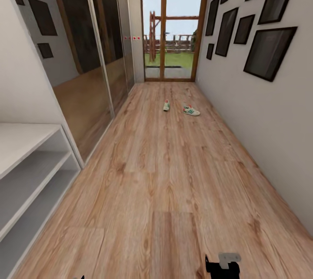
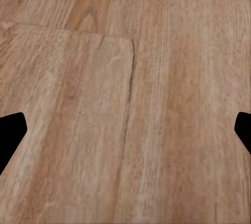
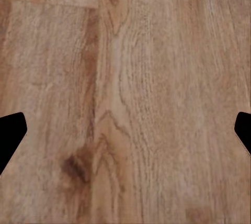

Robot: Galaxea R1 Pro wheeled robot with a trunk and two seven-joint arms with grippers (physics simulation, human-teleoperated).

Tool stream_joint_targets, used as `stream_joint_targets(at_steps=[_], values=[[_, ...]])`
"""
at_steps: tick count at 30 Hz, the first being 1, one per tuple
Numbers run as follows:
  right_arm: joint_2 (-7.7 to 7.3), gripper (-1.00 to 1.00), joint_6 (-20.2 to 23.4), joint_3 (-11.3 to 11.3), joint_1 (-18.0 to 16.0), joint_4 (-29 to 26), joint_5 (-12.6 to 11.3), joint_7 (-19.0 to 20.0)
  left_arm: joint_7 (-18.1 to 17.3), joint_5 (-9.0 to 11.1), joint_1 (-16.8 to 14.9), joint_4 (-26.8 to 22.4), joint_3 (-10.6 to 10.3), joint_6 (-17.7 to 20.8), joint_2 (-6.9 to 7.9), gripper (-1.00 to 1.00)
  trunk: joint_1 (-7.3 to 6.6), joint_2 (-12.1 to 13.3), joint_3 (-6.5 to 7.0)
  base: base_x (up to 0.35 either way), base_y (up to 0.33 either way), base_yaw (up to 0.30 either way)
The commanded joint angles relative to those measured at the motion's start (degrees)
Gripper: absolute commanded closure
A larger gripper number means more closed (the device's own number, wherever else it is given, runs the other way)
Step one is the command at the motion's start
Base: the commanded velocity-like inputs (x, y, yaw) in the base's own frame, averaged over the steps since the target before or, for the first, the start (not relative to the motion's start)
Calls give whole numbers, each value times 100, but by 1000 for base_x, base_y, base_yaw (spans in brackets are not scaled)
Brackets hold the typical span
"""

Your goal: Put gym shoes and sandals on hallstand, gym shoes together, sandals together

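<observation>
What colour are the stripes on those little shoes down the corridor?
Green, on white shoes lying on the wooden floor. The head view shows them best, though small and far.

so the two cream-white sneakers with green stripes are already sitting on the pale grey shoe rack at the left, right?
Not quite: the head view shows the two cream-white sneakers with green stripes lying on the wood-plank corridor floor far down the hall, while the pale grey shoe rack is at the left.

Under my left pincer (image 2: 125, 130) and right pincer (image 3: 125, 130) the corridor floor (image 1: 174, 174) is matt, knotty wood-grain plank. My fingertips (image 2: 10, 135) look flat black. The hallstand (image 1: 30, 170) beside me is smooth, pale, painted-looking board. The wardrobe doors (image 1: 87, 53) are glossy and mirror-like.
</observation>
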Motion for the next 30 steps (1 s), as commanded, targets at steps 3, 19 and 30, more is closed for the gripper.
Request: stream_joint_targets(at_steps=[3, 19, 30], values=[[0, -100, -8, 3, -3, 5, 44, -37, -54, -11, -5, 5, 47, -12, -4, -100, 2, -2, -5, 338, 0, 0], [0, -100, -11, 3, -3, 5, 39, -37, -54, -11, -5, 5, 46, -14, -4, -100, 2, -2, -5, 338, 0, 0], [0, -100, -9, 3, -3, 5, 39, -37, -54, -11, -5, 5, 46, -13, -4, -100, 2, -2, -5, 337, 0, 0]])
